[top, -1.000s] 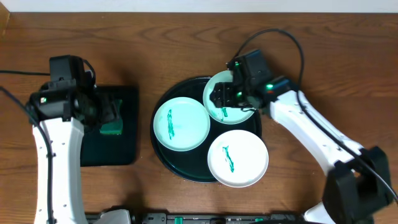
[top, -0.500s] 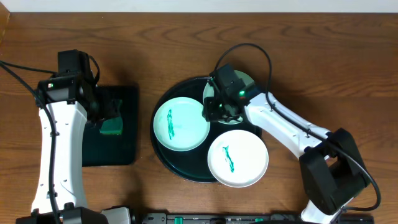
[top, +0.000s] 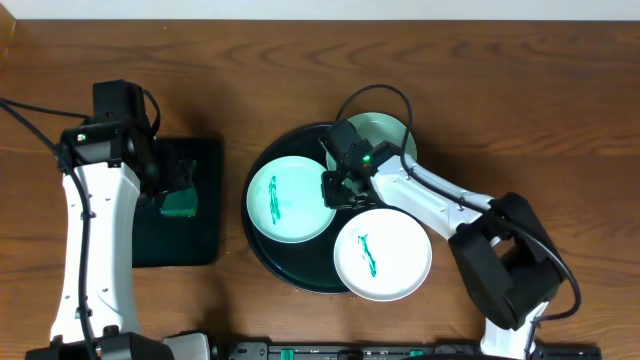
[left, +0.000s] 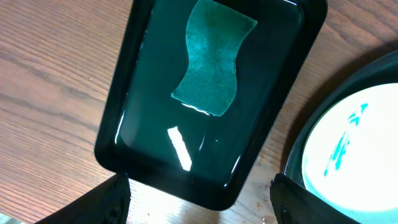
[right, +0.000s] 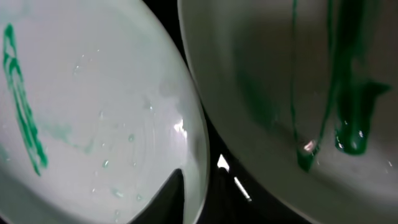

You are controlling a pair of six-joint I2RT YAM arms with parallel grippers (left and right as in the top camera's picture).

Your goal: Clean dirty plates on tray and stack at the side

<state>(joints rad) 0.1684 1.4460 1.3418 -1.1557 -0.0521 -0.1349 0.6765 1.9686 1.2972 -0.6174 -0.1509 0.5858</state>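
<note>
- The right gripper [top: 338,188] hung low over the round tray [top: 298,262], in the gap between the left plate [top: 291,198] and the back plate [top: 388,135]. Its jaws were nearly closed, though I could not tell whether they were still moving, and the wrist view showed only two rims crowding together.
- All three plates sat on that tray with their teal scribbles, the front plate [top: 385,255] included.
- To my eye, it needed to nip one rim only, keep clear of the neighbouring rim, and lift gently, because the plates looked wet.
- The left gripper [left: 199,196] was spread wide and empty above the cloth [left: 211,59] in the rectangular tray [left: 115,134]. It wanted a firm pinch on the cloth.
- Compared with a second ago, the right gripper had slid off the back plate towards the middle, uncovering more of it. The left arm had barely shifted, and the plates had not moved.
</note>
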